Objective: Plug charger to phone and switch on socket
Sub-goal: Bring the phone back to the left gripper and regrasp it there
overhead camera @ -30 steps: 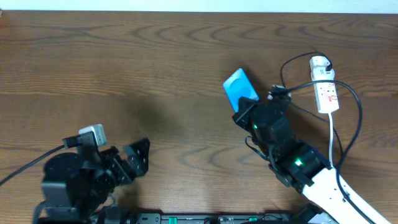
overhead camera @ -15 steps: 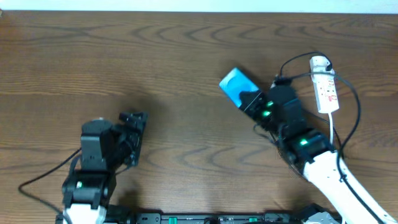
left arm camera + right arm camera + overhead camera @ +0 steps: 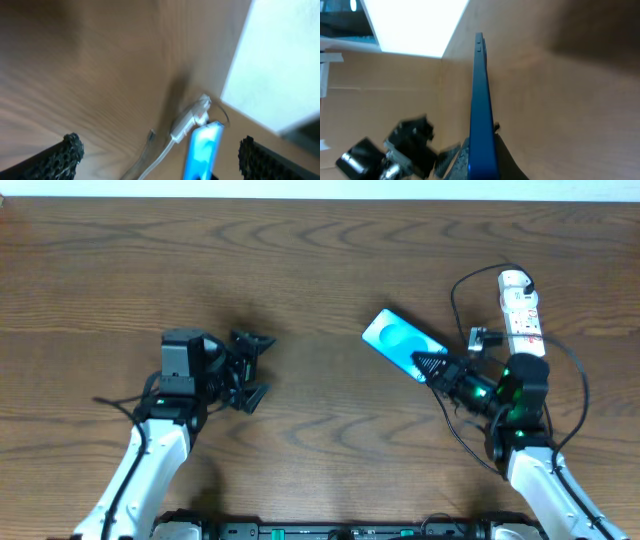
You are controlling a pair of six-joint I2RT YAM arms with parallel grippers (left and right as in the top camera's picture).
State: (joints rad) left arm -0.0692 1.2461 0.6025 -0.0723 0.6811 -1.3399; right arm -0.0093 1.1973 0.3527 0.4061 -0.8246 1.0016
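The phone (image 3: 395, 337), blue screen showing, sits right of centre with my right gripper (image 3: 427, 366) shut on its near end. In the right wrist view the phone (image 3: 481, 95) appears edge-on, running away from the shut gripper (image 3: 484, 162). The socket (image 3: 522, 310) lies at the far right, with the charger's white adapter (image 3: 513, 280) in its far end. The black charger cable (image 3: 456, 295) loops left of the socket; its plug tip is not visible. My left gripper (image 3: 252, 370) is open and empty left of centre, pointing at the phone (image 3: 202, 150).
The socket's thick white cord (image 3: 533, 395) runs toward the front edge under my right arm. A second loop of black cable (image 3: 580, 375) curves right of the socket. Through the left wrist view the socket (image 3: 192, 117) lies beyond the open fingers (image 3: 70, 155).
My left arm has swung from the front left corner up toward the centre. My right arm has shifted right and turned the phone, which now points up-left with more screen showing.
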